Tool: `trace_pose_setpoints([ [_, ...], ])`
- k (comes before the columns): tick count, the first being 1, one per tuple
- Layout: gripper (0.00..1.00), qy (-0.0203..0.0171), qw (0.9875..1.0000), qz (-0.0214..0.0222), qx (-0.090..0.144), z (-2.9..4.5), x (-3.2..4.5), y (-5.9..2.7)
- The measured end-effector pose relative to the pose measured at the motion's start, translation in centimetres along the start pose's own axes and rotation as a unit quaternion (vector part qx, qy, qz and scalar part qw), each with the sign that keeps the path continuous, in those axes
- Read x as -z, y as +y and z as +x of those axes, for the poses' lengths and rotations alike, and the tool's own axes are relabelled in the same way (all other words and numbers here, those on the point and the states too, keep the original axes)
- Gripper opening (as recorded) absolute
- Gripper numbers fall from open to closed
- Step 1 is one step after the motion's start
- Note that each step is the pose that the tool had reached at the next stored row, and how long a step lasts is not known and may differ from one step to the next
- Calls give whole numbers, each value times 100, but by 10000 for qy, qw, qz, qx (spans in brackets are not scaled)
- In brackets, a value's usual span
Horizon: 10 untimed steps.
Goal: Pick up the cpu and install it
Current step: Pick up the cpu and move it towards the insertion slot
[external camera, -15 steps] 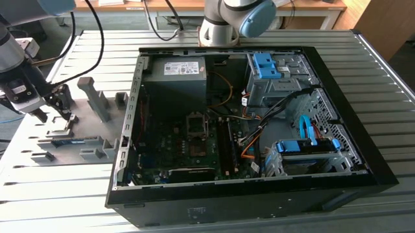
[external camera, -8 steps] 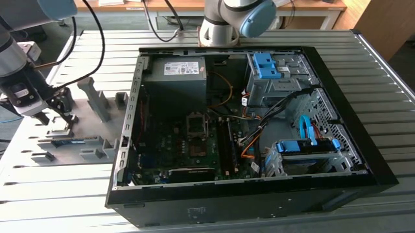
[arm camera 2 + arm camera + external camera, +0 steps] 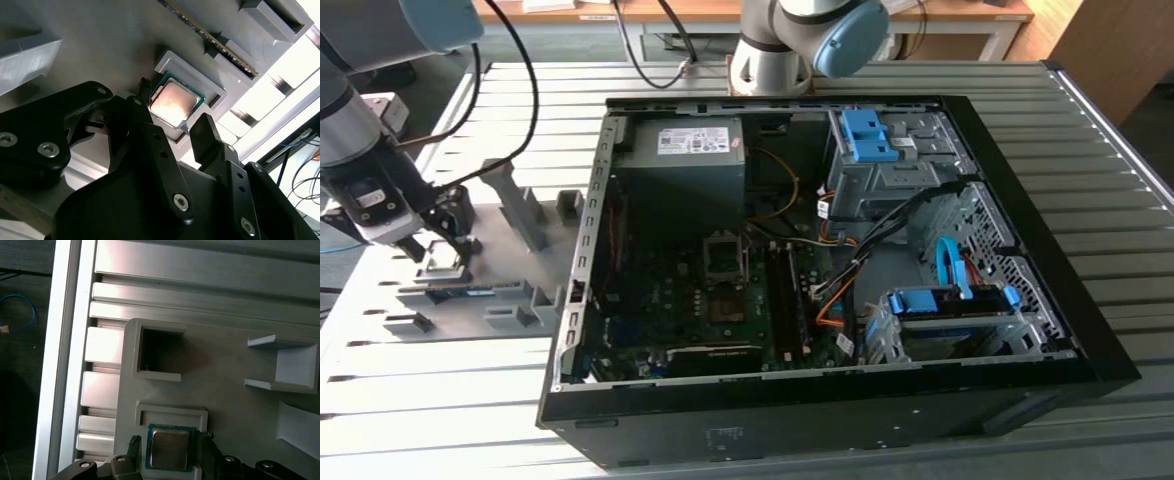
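Hovering low at the exterior view's left, the robot arm point(image 3: 354, 140) sets its jaws over a grey parts tray point(image 3: 507, 265) on the slatted metal counter point(image 3: 1107, 150). In the second wrist view the cpu point(image 3: 175, 102) lies flat, silver face up, in a shallow square pocket of that tray. The jaws are released and straddle it, one on each side. The first wrist view shows a slim gap between each jaw and the cpu's edge, so nothing looks gripped or lifted yet.

Further right stands the open computer case point(image 3: 787, 430), with the dark square socket point(image 3: 724, 255) near the middle of its board (whether its frame is open cannot be told). By this showing, both pickup and installation remain.

Room is tight at the pocket, whose raised rim hugs the cpu. Upright tray posts point(image 3: 520, 205) stand close by. The socket sits below the case walls, between a power supply box point(image 3: 680, 175) and loose cables point(image 3: 834, 300).
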State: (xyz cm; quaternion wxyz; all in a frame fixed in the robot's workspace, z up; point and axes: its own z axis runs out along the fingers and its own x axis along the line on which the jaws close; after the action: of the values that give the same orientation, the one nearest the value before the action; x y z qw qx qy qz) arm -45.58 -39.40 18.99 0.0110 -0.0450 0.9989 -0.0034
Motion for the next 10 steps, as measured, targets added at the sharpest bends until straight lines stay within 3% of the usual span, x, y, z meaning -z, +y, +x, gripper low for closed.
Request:
trace_pose_setpoints([
  [10, 59, 0, 10000, 0, 1, 1, -42, 0],
])
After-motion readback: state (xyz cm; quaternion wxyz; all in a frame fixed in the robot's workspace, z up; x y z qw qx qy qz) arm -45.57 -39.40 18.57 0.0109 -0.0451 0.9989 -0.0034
